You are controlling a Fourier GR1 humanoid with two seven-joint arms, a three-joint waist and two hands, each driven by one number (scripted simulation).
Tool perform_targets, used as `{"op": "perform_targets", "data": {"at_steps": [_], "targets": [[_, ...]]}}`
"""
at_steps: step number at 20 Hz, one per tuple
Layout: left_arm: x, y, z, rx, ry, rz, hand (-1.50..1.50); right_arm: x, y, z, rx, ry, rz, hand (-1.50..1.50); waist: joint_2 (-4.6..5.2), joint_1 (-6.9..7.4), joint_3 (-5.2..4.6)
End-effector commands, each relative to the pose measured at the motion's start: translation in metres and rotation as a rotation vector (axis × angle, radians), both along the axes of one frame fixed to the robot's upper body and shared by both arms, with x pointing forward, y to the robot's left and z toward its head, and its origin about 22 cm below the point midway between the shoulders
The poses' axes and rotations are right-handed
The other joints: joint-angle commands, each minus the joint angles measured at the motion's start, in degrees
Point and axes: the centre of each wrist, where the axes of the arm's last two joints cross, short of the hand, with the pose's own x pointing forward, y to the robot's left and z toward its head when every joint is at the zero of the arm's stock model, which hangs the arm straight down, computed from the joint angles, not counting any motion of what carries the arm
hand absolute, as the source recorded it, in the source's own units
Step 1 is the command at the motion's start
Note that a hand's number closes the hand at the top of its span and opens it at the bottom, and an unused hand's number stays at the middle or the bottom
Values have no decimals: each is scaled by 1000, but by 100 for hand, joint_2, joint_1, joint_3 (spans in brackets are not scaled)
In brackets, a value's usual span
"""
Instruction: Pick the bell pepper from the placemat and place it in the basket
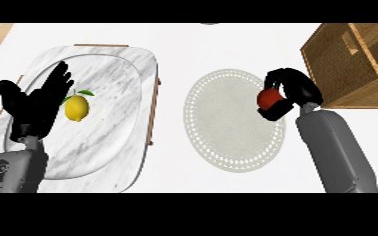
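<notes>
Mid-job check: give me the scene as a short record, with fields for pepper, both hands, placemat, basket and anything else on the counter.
pepper: red bell pepper, held over the placemat's right edge
right hand: right hand curled round the pepper
left hand: left hand open, resting at the left edge
placemat: round pale placemat, centre
basket: wicker basket, far right; pepper not in it yet
other: lemon on marble tray

Your tray (140,75) sits at the worktop's (221,45) left edge, lemon (77,108) on it. Placemat (229,130) lies mid-worktop, right of the tray. Basket (347,65) is at the right edge.
</notes>
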Motion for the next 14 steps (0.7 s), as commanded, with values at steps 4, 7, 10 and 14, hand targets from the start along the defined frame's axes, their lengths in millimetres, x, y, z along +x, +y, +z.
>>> {"op": "perform_targets", "data": {"at_steps": [4,7,10,14], "targets": [[6,-12,7,-3,-31,-56,0,31,19,34,254,-102,-644,150,49,436,18],[9,-22,6,-6,-31,-88,0,48,38,83,357,-326,-802,150,60,697,7],[11,-30,8,1,-34,-136,0,61,40,121,339,-539,-935,150,116,928,-16],[18,-39,14,15,-44,-170,0,77,46,162,297,-668,-1094,150,153,1028,-38]]}}
